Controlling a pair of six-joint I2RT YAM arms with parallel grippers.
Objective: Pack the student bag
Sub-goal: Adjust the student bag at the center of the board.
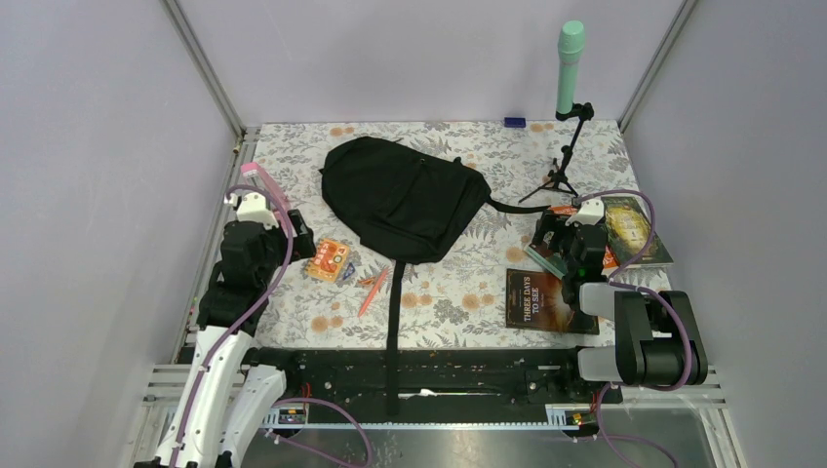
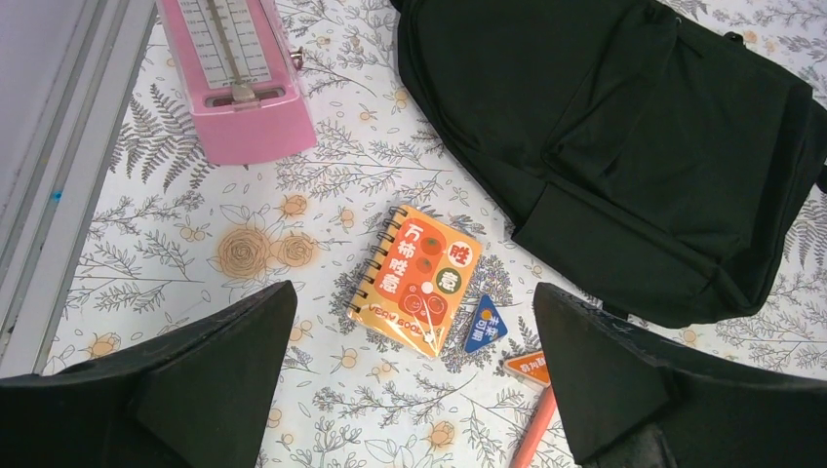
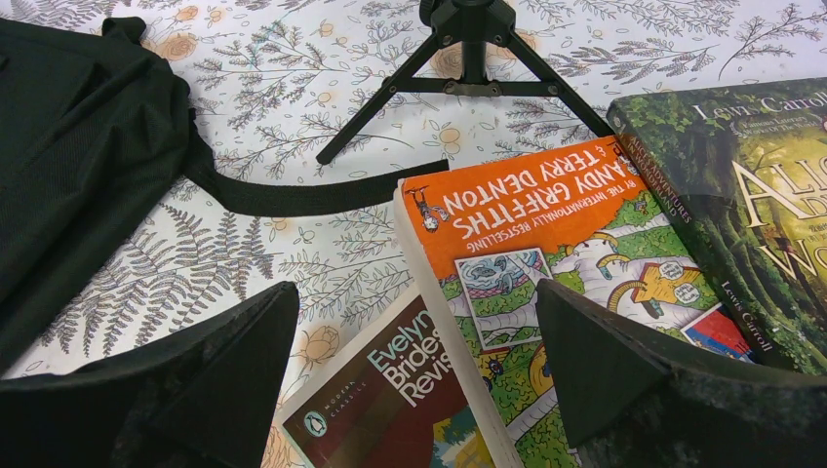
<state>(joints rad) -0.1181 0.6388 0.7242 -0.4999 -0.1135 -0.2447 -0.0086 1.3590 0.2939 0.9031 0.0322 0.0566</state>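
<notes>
The left end effector (image 2: 413,317), released and empty, hangs over the orange notebook (image 2: 414,278), and the right end effector (image 3: 417,292), likewise released, over the orange book (image 3: 546,219); the student bag (image 1: 405,195) lies flat toward 12 o'clock on the surface (image 1: 458,288), no opening visible. The orange book overlaps a red paperback (image 3: 390,409), so a grasp may drag both, and the thin notebook may slip. The bag's strap (image 3: 312,195) passes near the tripod (image 3: 468,58) at 3 o'clock, so pulling the bag could tip it
</notes>
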